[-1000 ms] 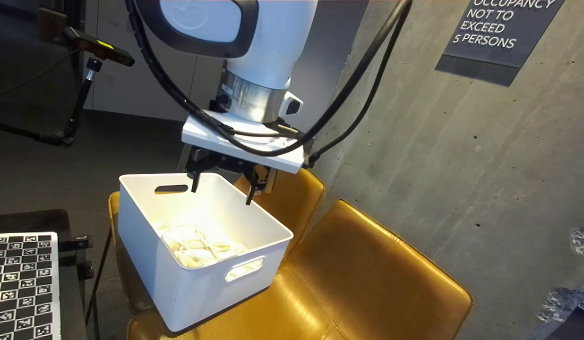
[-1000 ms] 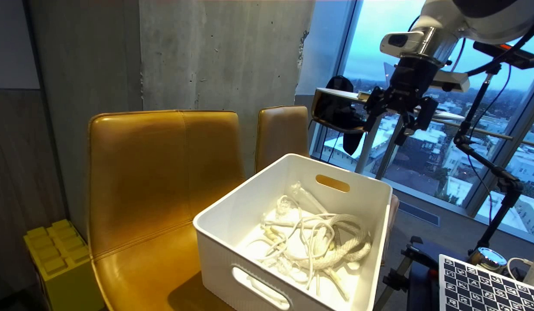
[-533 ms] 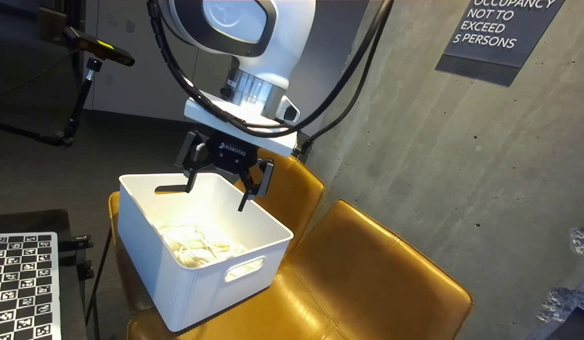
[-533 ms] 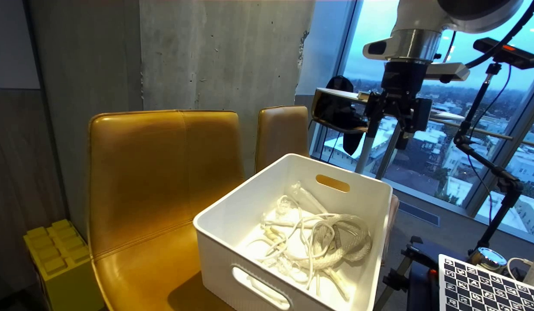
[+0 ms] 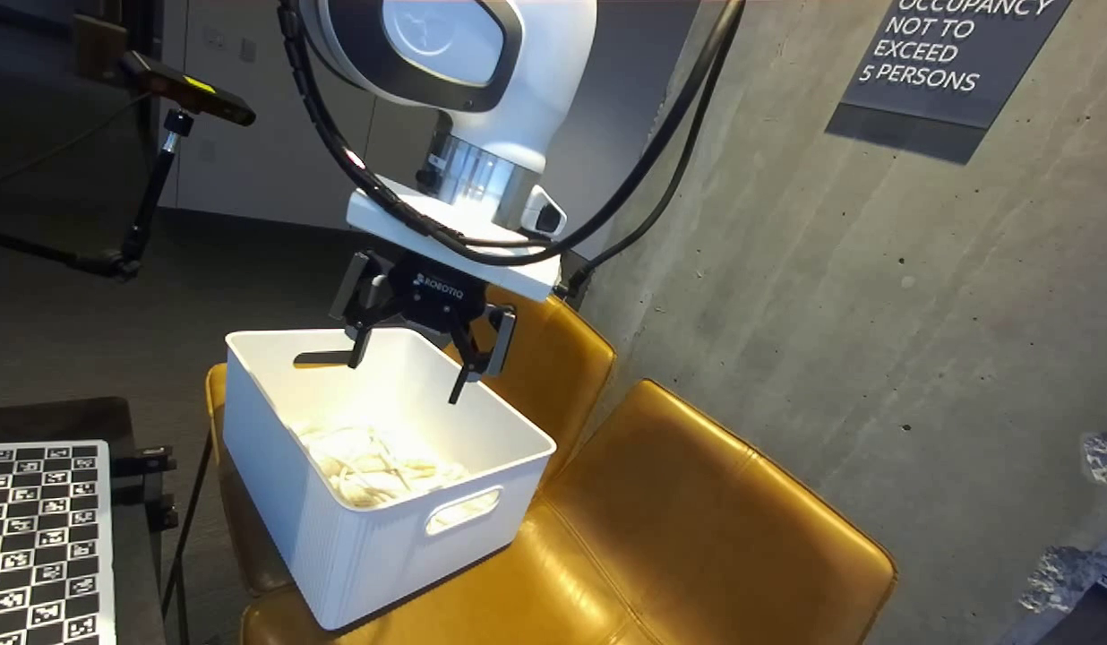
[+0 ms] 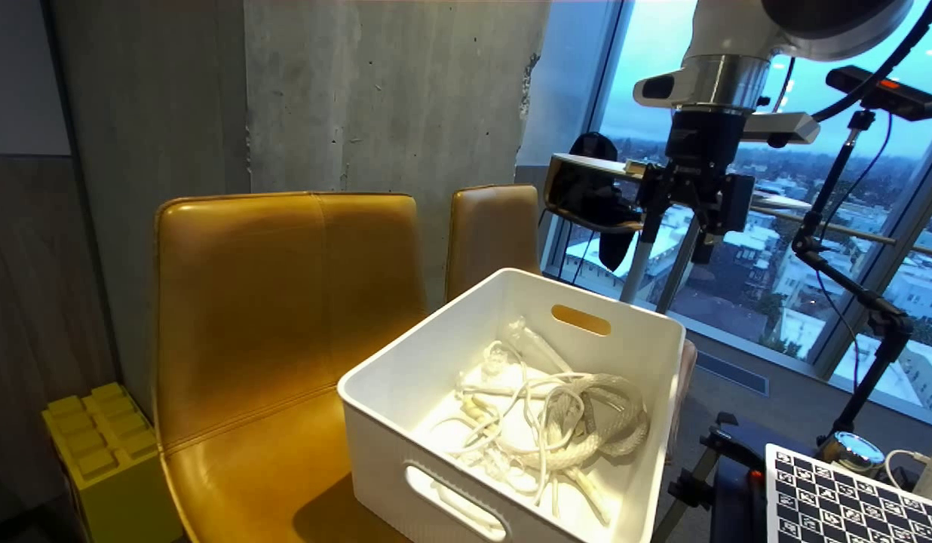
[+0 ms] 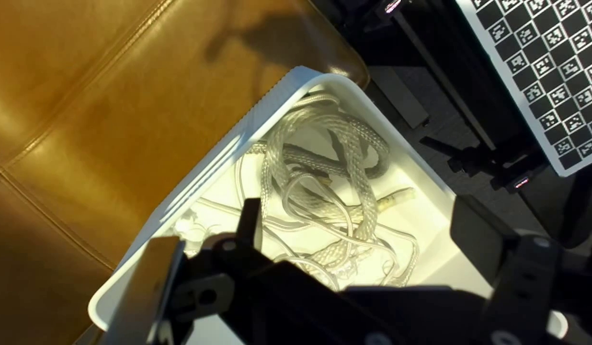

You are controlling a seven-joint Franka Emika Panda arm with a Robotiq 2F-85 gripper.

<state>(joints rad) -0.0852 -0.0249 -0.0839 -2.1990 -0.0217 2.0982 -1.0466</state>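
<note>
Pincer [image 5: 405, 381] spread wide, empty; braided rope [image 7: 365, 199] in bin [image 5: 392, 564] below it probably soft, light: best pinched across its coil.

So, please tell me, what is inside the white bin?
The white bin holds a thick braided rope, a tangle of thin pale cord and some clear plastic-looking pieces. Anything beneath these is covered, and in the wrist view the gripper hides part of the bin.

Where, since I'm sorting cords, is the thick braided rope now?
In an exterior view, the thick rope lies coiled toward the right inside the white bin, below the far handle hole.
</note>
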